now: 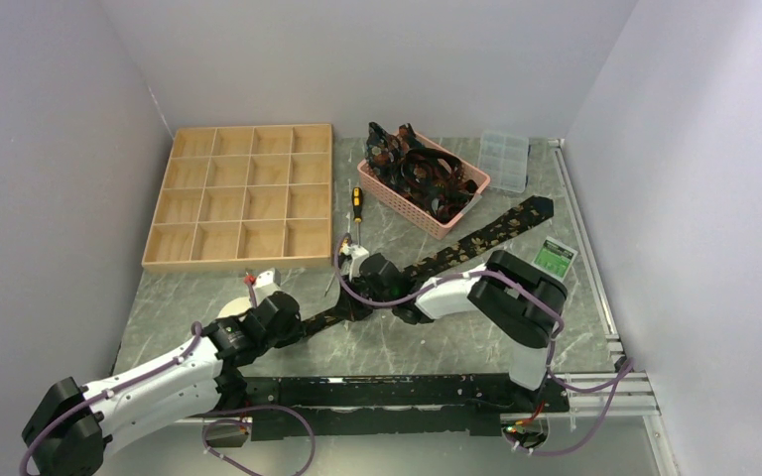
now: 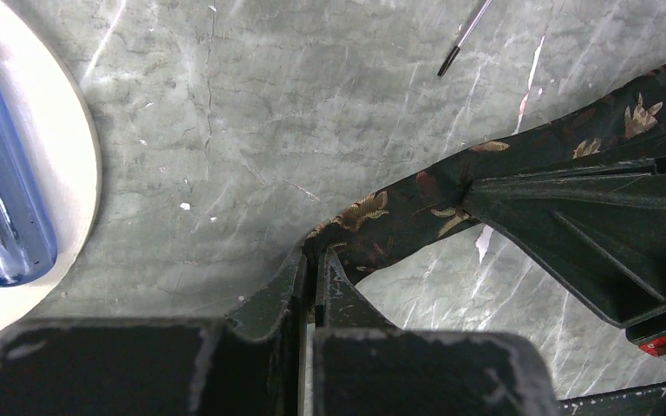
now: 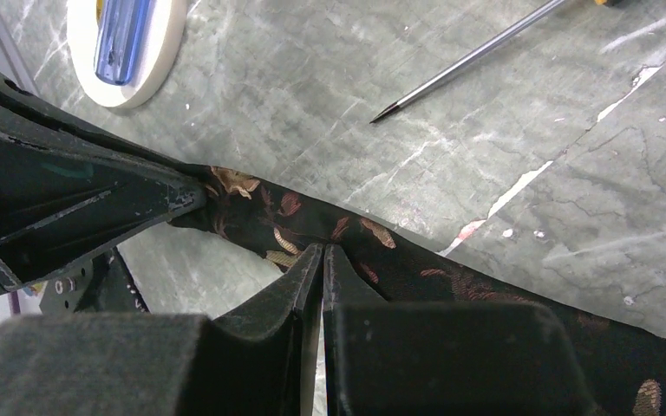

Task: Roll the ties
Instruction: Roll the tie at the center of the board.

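1. Black cloth with tan leaves sits in both my tools. My left gripper is pinched tight on the narrow tip of the tie, well to the near-left of the pink basket.
2. My right gripper is closed narrow on the same tie, just along from the left one on the basket's side. I judge the two pinches sit this close so that the tip can be folded over for the first turn.
3. From there the tie runs flat and straight across the table. Its far end lies just off the basket's near-right side. Stretched out like this it should wind evenly, though no roll is formed yet.
4. A screwdriver lies just left of the basket, apart from the tie.
5. Inside the basket more ties are heaped, waiting their turn as I read it.
6. A wooden tray of compartments stands left of the basket, probably meant to take the finished rolls.
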